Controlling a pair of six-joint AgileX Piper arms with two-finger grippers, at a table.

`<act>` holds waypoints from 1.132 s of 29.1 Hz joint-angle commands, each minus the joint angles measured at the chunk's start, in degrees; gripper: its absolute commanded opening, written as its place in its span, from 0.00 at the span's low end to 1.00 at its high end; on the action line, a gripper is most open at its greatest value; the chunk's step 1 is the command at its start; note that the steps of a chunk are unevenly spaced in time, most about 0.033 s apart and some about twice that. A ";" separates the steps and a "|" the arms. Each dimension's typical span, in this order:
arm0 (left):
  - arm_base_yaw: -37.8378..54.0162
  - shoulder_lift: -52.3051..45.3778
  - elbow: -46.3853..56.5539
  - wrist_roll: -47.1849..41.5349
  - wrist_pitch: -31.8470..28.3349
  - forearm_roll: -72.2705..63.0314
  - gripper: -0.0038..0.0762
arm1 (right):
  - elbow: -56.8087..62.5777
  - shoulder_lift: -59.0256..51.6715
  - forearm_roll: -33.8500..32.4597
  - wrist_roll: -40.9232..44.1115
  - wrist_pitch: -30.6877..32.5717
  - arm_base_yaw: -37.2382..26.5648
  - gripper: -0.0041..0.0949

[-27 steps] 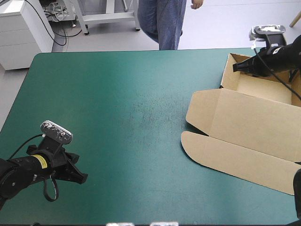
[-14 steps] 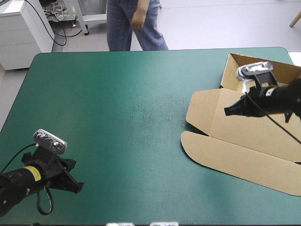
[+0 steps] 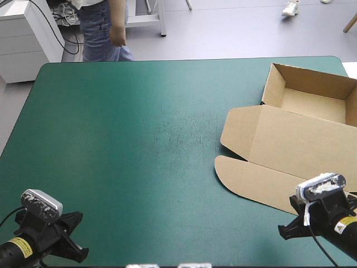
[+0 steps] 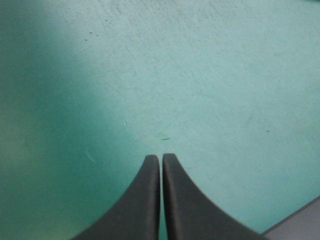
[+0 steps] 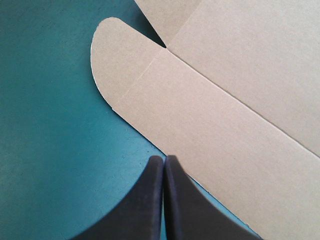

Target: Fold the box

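The left end effector and right end effector are pressed together, empty. The right, at the box's six o'clock, should part before gripping.

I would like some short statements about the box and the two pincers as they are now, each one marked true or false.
1. The box lies on the right part of the table, its lid flat. True.
2. The left pincer is open. False: it is shut, over the bare teal-green cover.
3. The right pincer grips the lid. False: it is shut and holds nothing, at the lid's near edge.
4. The walls of the tray stand raised. True.
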 commanded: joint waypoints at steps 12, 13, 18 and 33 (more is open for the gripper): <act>-0.05 -1.72 7.23 0.04 -5.59 -2.30 0.04 | 10.75 -15.51 0.62 -0.46 -4.36 0.17 0.03; -0.05 -1.72 7.49 0.04 -5.35 -2.30 0.04 | 10.83 -15.63 0.62 -0.46 -4.40 0.17 0.03; -0.05 -1.72 7.52 0.04 -5.35 -2.30 0.04 | 10.83 -15.63 0.62 -0.39 -4.94 0.17 0.03; -0.05 -1.72 7.61 0.04 -5.14 -2.53 0.04 | 10.83 -15.63 0.16 -0.02 -4.99 0.17 0.03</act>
